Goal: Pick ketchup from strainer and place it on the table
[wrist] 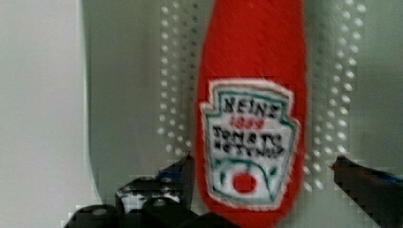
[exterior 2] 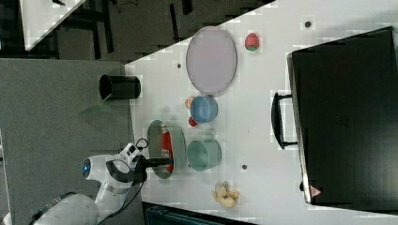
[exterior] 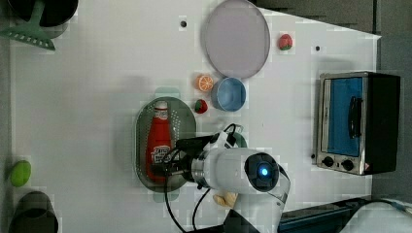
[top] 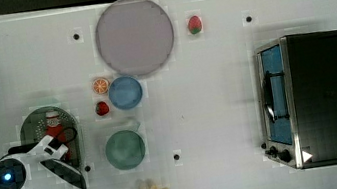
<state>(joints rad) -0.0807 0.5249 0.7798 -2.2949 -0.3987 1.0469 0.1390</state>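
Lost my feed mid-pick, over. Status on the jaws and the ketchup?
Gripper open, jaws straddling the ketchup bottle's base. Bottle lying flat in the strainer, not gripped. Nothing in the way.

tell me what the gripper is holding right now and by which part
Nothing is held. The gripper is open, its fingers either side of the lower body of the ketchup, which lies in the strainer.

- My ketchup (exterior: 158, 138) is red, with a white cap and a white label edged in green.
- The strainer (exterior: 183, 119) is pale green, dotted with rows of small holes.
- The table (exterior: 107, 82) is white.
- The plate (top: 134, 36) is grey-lilac, the bowl (top: 125, 92) blue, the cup (top: 124, 149) green.
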